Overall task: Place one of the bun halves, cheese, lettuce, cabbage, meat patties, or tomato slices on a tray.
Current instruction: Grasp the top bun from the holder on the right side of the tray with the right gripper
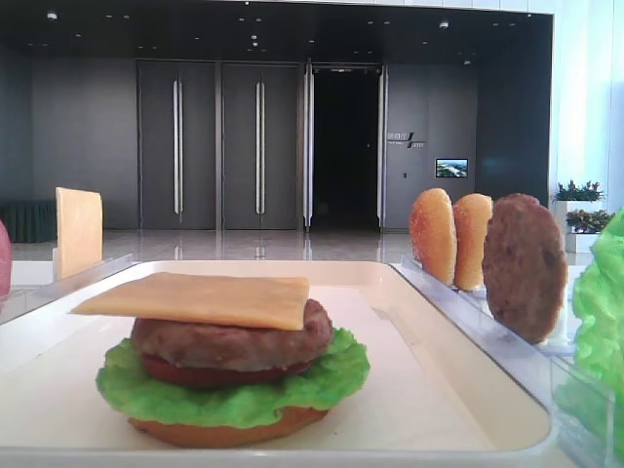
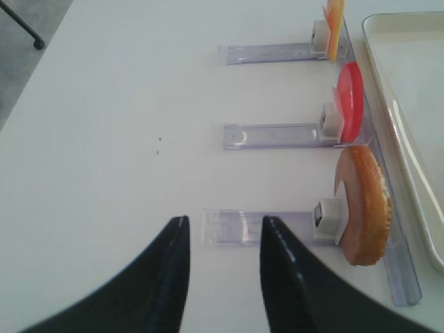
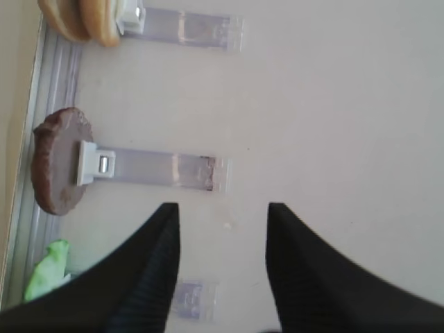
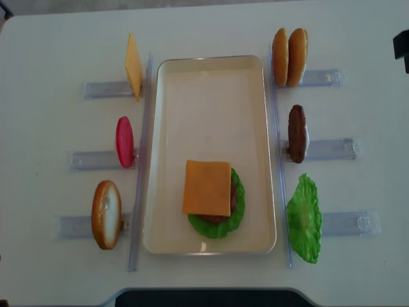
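The cream tray [image 4: 255, 128] holds a stack: flat bun, lettuce [image 4: 238, 204], tomato, meat patty [image 1: 234, 341] and a cheese slice [image 4: 206, 187] on top. Left of the tray, a cheese slice [image 4: 133, 64], a tomato slice [image 4: 124, 141] and a bun half [image 4: 106, 214] stand in racks. To its right stand two bun halves [image 4: 289, 56], a patty [image 4: 296, 133] and a lettuce leaf [image 4: 305, 217]. My left gripper [image 2: 224, 220] hangs open and empty over the table, left of the bun half [image 2: 364, 205]. My right gripper [image 3: 222, 208] is open and empty, well to the right of the patty [image 3: 59, 161].
Clear plastic rack strips [image 4: 332, 148] lie on the white table on both sides of the tray, with long clear rails [image 4: 140, 160] along its edges. The table's left edge [image 2: 35, 66] shows in the left wrist view. A dark part of the right arm [image 4: 401, 48] shows at the far right.
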Controlling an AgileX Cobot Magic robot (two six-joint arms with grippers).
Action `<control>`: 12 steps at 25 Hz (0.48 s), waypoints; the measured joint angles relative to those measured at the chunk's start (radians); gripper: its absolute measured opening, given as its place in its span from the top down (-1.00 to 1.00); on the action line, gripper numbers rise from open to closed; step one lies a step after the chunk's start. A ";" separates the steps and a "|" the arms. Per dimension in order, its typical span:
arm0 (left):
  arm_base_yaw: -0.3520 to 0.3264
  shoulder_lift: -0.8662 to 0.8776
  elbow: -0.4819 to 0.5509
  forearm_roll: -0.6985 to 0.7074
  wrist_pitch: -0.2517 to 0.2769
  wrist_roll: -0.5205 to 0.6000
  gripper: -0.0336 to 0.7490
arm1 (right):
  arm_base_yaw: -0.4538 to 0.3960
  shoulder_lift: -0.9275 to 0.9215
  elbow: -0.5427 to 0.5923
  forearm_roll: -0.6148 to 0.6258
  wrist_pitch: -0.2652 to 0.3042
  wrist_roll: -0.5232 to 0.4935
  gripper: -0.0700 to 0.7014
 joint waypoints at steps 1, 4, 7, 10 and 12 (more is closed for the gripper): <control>0.000 0.000 0.000 0.000 0.000 0.000 0.24 | 0.000 0.030 -0.033 0.000 0.010 -0.004 0.00; 0.000 0.000 0.000 0.000 0.000 0.000 0.24 | 0.000 0.131 -0.135 0.000 0.036 -0.023 0.00; 0.000 0.000 0.000 0.000 0.000 0.000 0.24 | 0.000 0.232 -0.247 0.000 0.037 -0.027 -0.01; 0.000 0.000 0.000 0.000 0.000 0.000 0.24 | 0.000 0.316 -0.354 0.000 0.038 -0.029 -0.06; 0.000 0.000 0.000 0.000 0.000 0.000 0.24 | 0.000 0.367 -0.418 0.000 0.038 -0.030 -0.09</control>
